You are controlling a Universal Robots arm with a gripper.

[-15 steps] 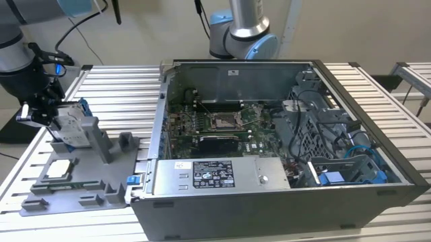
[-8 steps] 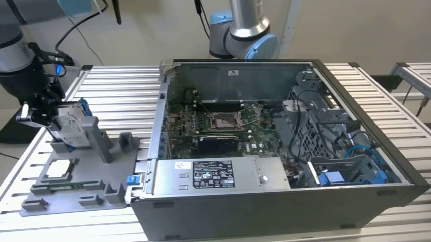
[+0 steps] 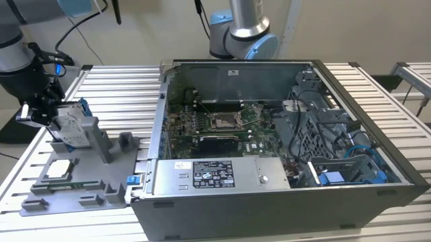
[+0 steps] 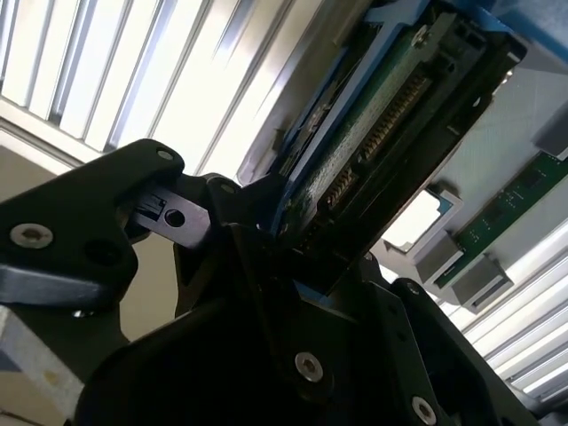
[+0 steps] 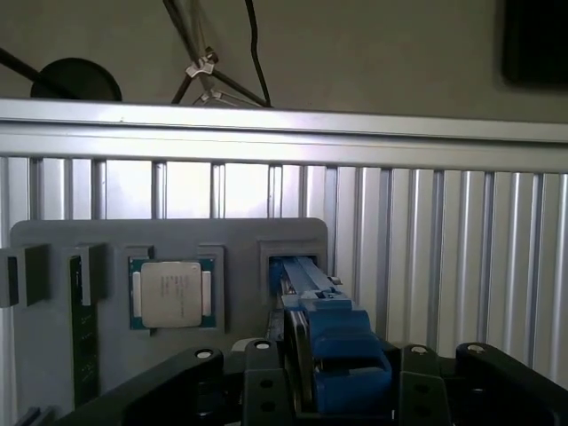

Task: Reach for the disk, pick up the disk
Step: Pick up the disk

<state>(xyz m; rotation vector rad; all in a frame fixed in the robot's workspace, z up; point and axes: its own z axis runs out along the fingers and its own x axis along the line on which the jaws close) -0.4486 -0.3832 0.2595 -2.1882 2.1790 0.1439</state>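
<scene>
Probably a robotics lab: slatted aluminium bench (image 3: 114, 85), opened computer case (image 3: 269, 206), grey parts fixture (image 3: 74, 194).

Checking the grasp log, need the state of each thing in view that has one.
disk: standing on edge in its slot of the grey tray, not lifted clear.
gripper: open around the disk, one finger on each side.
chip: lying flat in its tray pocket, untouched.
computer case: side panel off, interior exposed.
</scene>
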